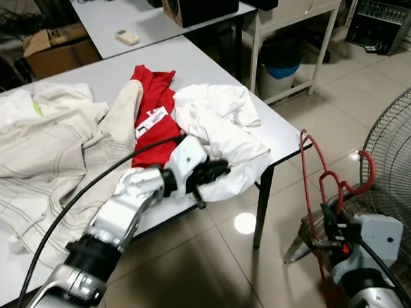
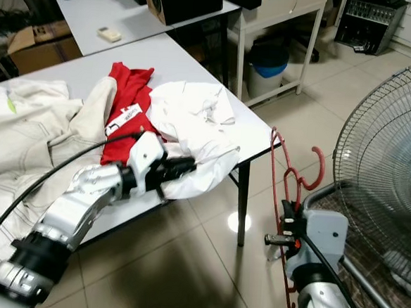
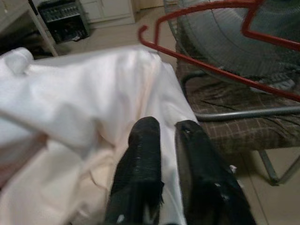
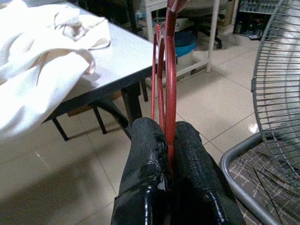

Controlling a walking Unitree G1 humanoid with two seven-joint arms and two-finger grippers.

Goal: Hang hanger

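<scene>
Our left gripper [image 1: 215, 170] rests, fingers slightly apart, on the one white garment [image 1: 221, 127] at the table [image 1: 281, 134] edge. Our right gripper [image 4: 161, 150] clamps one red hanger [image 1: 315, 183] over the floor beside the fan [image 2: 388, 160]. We judge it light, stiff, thin, best held mid-frame.

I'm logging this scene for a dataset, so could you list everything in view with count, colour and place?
Hanger: one, red, held off the table's right corner.
White garment: one, table's right end, draping over the edge.
Red garment: one, mid-table.
Beige clothes: pile, table's left.
Tables: two, grey.
Fan: one, grey, far right.
Bin: one, blue-lidded, under the white desk.
Left gripper: fingers on the white garment.
Right gripper: fingers shut on the hanger.
</scene>
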